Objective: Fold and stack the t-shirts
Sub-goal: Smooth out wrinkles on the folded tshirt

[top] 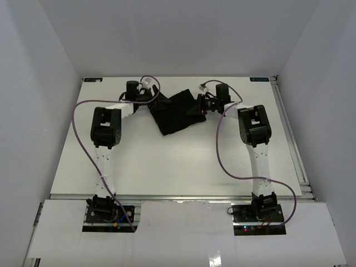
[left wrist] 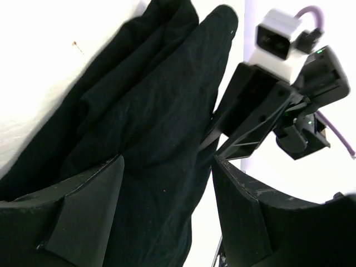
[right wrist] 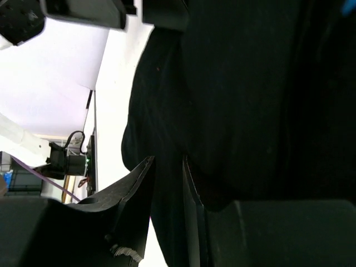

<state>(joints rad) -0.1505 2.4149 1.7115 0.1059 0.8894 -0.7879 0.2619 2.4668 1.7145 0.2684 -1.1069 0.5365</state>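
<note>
A black t-shirt lies bunched at the back middle of the white table. My left gripper is at its left edge and my right gripper at its right edge. In the left wrist view the left gripper stands wide open with the t-shirt lying between its fingers. In the right wrist view the right gripper is nearly closed on a fold of the t-shirt. The neck tag and logo are hidden.
White walls enclose the table on three sides. A metal rail runs along the right edge. Purple cables loop beside both arms. The right arm's wrist is close in front of the left gripper.
</note>
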